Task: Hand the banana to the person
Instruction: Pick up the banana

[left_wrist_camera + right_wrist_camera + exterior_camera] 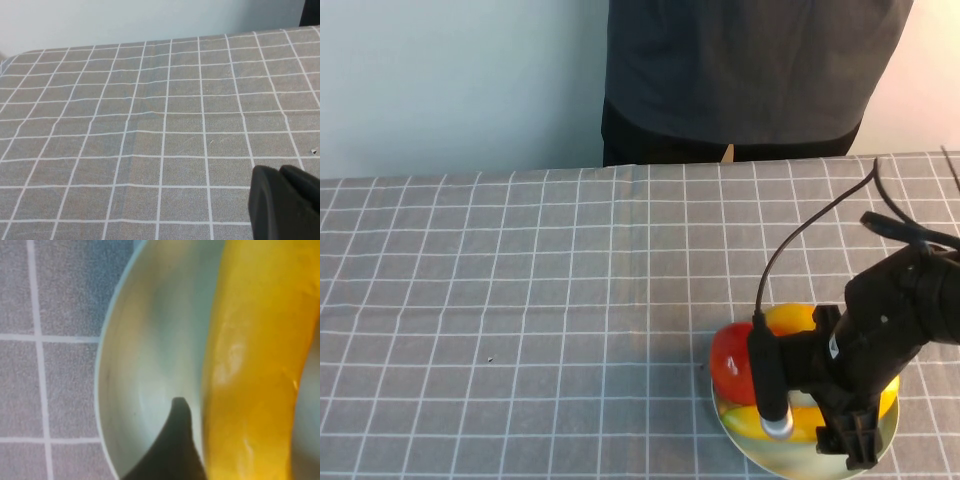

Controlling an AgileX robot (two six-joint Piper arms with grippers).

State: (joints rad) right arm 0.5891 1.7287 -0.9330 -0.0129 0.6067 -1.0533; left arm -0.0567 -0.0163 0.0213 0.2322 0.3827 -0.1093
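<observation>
Right tool [850,440] down in plate [745,440] beside banana [250,365], grip unclear; left tool [285,205] parked, likewise unclear; glossy peel risking slip before person [750,70].

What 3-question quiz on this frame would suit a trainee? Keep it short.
1. True or false: the banana lies in the plate.
2. Which gripper is down at the plate: A) left B) right?
3. Where does the person stand?

Key:
1. True.
2. B; the left hangs over bare cloth.
3. At the table's far edge, opposite the robot; no hand shows.
</observation>
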